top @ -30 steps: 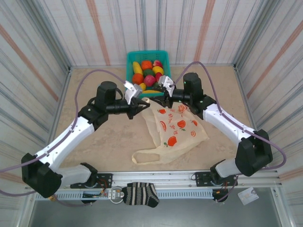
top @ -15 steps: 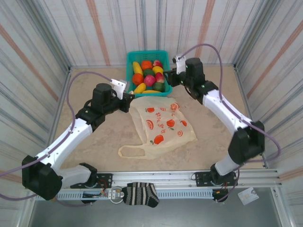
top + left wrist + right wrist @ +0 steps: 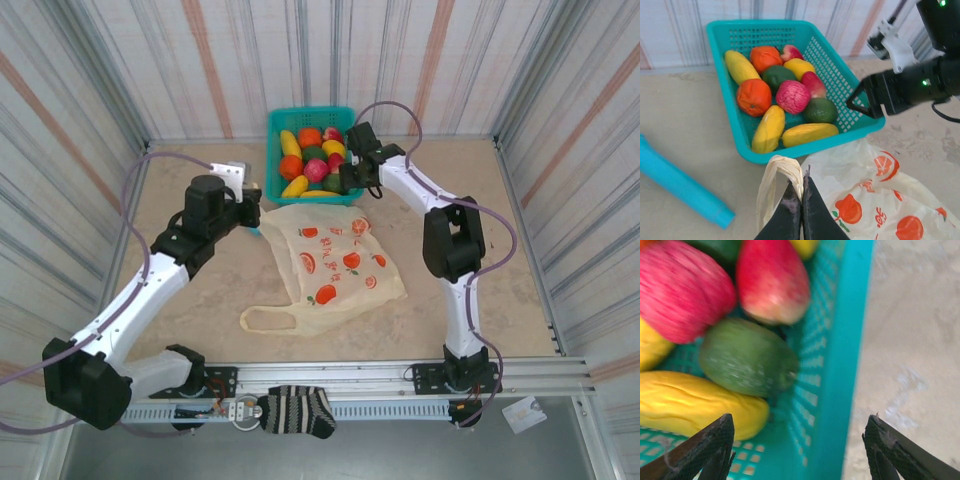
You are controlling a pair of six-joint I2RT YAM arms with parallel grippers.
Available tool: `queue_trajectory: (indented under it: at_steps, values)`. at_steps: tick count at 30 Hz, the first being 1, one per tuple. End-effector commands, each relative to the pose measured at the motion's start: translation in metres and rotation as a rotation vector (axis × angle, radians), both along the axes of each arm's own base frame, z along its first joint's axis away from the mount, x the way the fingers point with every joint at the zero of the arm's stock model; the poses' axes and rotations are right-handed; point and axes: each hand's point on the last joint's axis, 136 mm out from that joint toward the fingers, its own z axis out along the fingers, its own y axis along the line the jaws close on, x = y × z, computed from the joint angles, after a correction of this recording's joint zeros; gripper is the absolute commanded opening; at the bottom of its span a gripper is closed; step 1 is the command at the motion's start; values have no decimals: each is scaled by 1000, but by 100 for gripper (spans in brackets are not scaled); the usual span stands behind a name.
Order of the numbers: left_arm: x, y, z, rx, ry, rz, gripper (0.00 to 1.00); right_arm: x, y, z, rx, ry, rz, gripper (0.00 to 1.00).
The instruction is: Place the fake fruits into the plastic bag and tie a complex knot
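Where the left wrist camera looks down its own fingers, the left gripper (image 3: 801,212) is pressed shut on the bag (image 3: 867,192), pinching it at the root of a cream handle (image 3: 776,175) that loops up beside the tips. From the top camera that pinch is too small to make out. There the left gripper (image 3: 256,200) sits at the upper left corner of the bag (image 3: 335,265), and the whole bag shows, flat on the table (image 3: 230,280), its second handle (image 3: 265,319) trailing toward the arm bases.

The right gripper (image 3: 799,432) is spread wide, one tip over the inside of the basket (image 3: 840,340) and the other over bare table; whether it touches the wall cannot be told. The left wrist view places the right gripper (image 3: 860,97) just beside the right wall of the basket (image 3: 837,70), and the top view puts the right gripper (image 3: 348,180) at the basket's (image 3: 310,110) near right corner.

The right wrist view is blurred and cuts its fruits (image 3: 745,357) off at the edges: green, pink, red and yellow. The left wrist view shows eleven fruits (image 3: 792,96), all in the basket, just beyond the bag, and a blue tube (image 3: 680,185) on the table, cut off at the left edge.
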Motion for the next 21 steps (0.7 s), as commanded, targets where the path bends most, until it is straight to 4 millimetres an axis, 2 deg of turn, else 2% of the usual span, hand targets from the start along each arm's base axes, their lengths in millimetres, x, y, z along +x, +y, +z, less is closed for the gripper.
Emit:
queue_trajectory:
  at_steps: [1,6,11,15,18,19,21]
  values:
    - [2,10,-6,-12,22,59,0,1,-41,2,-58,25,-143,68]
    - [6,19,-9,-15,39,100,0,12,-91,8,-126,0,-243,68]
    - [8,23,-10,-20,43,113,0,18,-159,13,-166,5,-379,68]
    - [9,25,-10,-14,40,122,0,13,-211,29,-224,-17,-506,69]
    - [9,27,-10,-10,42,129,0,10,-224,59,-232,-94,-546,69]
    - [10,27,-10,-7,41,131,0,5,-223,61,-238,-108,-544,68]
    - [10,28,-10,-8,41,133,0,3,-202,76,-172,-153,-489,67]
